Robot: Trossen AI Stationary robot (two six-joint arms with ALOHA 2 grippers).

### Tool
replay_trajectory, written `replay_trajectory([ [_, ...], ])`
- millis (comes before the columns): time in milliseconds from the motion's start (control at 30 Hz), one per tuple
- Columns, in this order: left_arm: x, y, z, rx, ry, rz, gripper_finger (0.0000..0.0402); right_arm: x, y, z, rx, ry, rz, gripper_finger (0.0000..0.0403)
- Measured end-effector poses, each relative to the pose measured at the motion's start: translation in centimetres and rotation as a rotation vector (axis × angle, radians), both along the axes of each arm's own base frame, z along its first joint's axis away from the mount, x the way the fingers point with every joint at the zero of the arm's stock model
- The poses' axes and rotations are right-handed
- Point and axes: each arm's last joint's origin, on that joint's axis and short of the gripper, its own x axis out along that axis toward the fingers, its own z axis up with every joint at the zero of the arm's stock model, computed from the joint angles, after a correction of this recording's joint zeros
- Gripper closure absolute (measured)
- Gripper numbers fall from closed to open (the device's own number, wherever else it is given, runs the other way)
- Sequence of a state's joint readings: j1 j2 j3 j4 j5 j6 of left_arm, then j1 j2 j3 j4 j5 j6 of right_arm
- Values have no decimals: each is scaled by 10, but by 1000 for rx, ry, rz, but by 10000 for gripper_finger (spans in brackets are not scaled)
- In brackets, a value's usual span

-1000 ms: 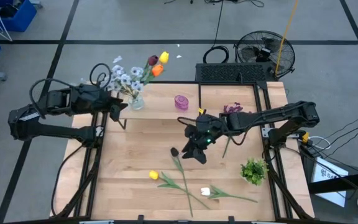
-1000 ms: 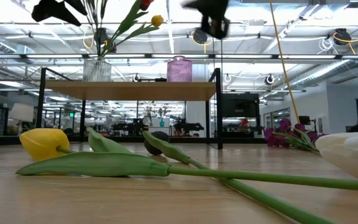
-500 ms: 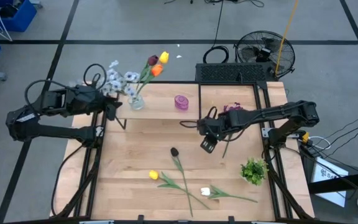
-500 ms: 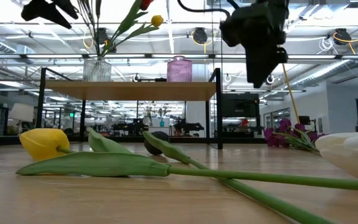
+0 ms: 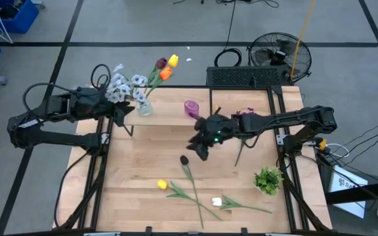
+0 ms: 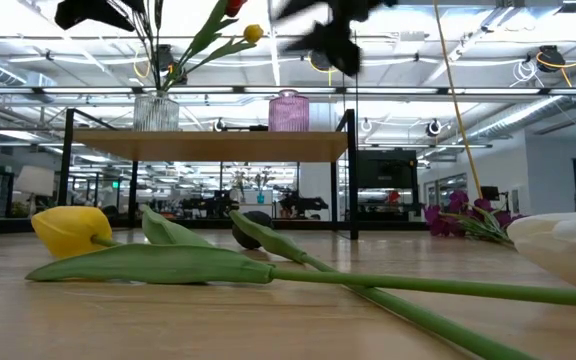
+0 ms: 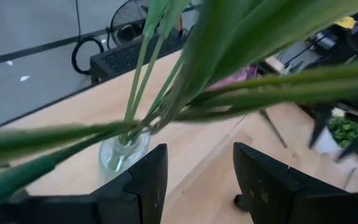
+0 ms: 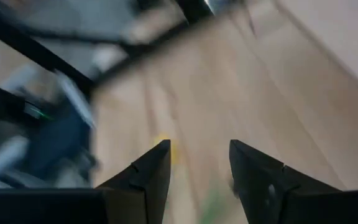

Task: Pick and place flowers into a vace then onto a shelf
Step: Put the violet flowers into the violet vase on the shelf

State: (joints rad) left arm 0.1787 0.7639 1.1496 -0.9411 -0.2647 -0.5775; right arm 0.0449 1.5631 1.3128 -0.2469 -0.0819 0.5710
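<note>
A clear glass vase (image 5: 143,106) stands on the shelf (image 5: 169,117) and holds pale blue-white sprays (image 5: 125,85) and dark red, yellow and orange heads (image 5: 165,67). My left gripper (image 5: 121,113) is open just left of the vase, with stems crossing above its fingers (image 7: 194,180). My right gripper (image 5: 199,148) is open and hovers over the table just above a dark red tulip (image 5: 184,159). A yellow tulip (image 5: 162,185) and a white one (image 5: 216,202) lie flat nearer the near edge. A purple cluster (image 5: 245,115) lies under the right arm.
A pink-purple ribbed vase (image 5: 191,107) stands on the shelf's right half. A short leafy green tuft (image 5: 268,178) sits near the table's right edge. The stems of the lying dark red and yellow tulips cross at the near middle (image 5: 199,203). Bare wood lies on the near left.
The right gripper has swung toward the table's right and then back left, turning as it went, and now hangs over the dark red tulip's head. It has stayed open. The flowers on the table have not moved.
</note>
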Motion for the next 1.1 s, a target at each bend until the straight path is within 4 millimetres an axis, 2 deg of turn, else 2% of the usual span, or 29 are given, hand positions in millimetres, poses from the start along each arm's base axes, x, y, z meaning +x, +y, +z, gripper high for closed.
replay_trajectory([
  [100, 0, 0, 2, 20, -13, -6, 215, 8, -2, 14, 4, -171, 26, 248],
  [200, -3, 0, 11, 31, -36, -4, 215, 11, -5, 23, 31, -258, 38, 248],
  [400, -17, -2, 40, 96, -109, -11, 215, 11, -7, 22, 43, -256, 45, 248],
  [733, -55, -11, 97, 190, -298, -100, 215, 10, -5, 22, 62, -250, 101, 248],
  [933, -74, -17, 122, 244, -410, -183, 215, 3, -4, 13, 101, -116, 133, 248],
  [1100, -90, -21, 137, 278, -485, -209, 215, -26, -5, 0, 128, 197, 97, 248],
])
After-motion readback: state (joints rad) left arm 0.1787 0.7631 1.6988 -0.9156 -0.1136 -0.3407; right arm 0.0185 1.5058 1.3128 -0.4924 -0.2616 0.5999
